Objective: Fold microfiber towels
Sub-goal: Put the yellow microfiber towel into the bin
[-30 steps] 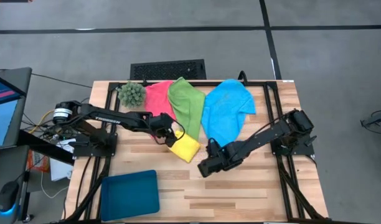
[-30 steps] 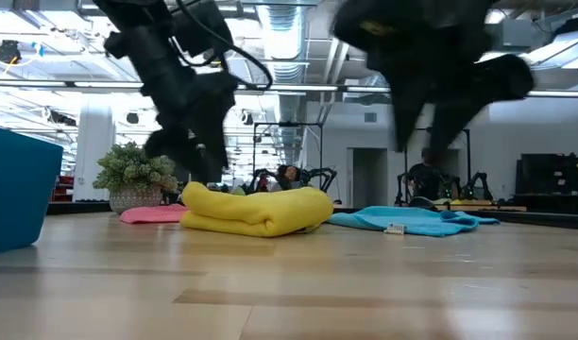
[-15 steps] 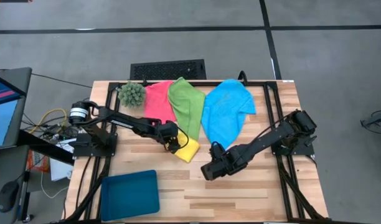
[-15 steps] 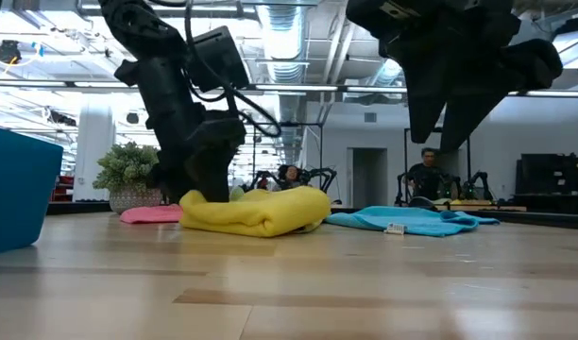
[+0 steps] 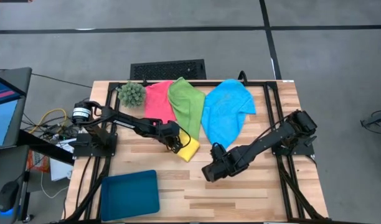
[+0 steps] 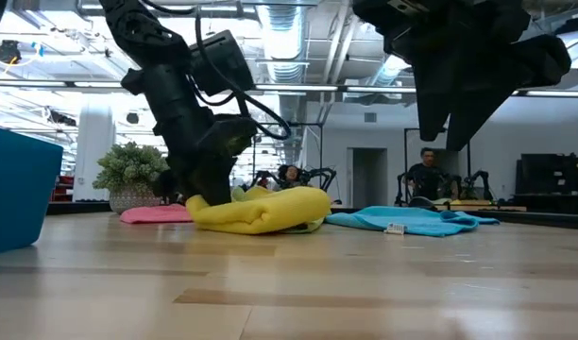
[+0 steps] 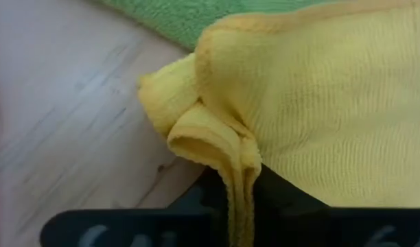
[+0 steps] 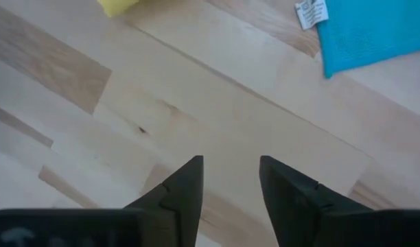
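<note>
Since 1 second ago the left gripper [image 5: 176,147] has moved from the 10 o'clock side of the yellow towel [image 5: 189,150] onto its edge and closed; its fingers [image 7: 278,199] now pinch a fold of the yellow cloth, clear in the left wrist view. The towel looks more bunched than before, with less of it showing past the arm. The right gripper [image 5: 210,172] has slid a little toward 6 o'clock over bare wood and hangs above the worktop [image 5: 240,193], holding nothing, its fingers [image 8: 186,192] apart with a gap between them.

Counted: 4 towels. The yellow towel sits near the centre of the worktop. The pink towel [image 5: 157,99] lies spread at about 11 o'clock, the green towel [image 5: 187,103] overlaps its edge at 12 o'clock, and the blue towel [image 5: 225,110] lies spread at 1 o'clock, its white tag showing in the right wrist view. There is 1 teal tray [image 5: 129,193] at 7 o'clock, 1 spiky green plant [image 5: 132,93] at 10 o'clock beside the pink towel, and 2 arms. In the low view, 2 people are far back in the room
</note>
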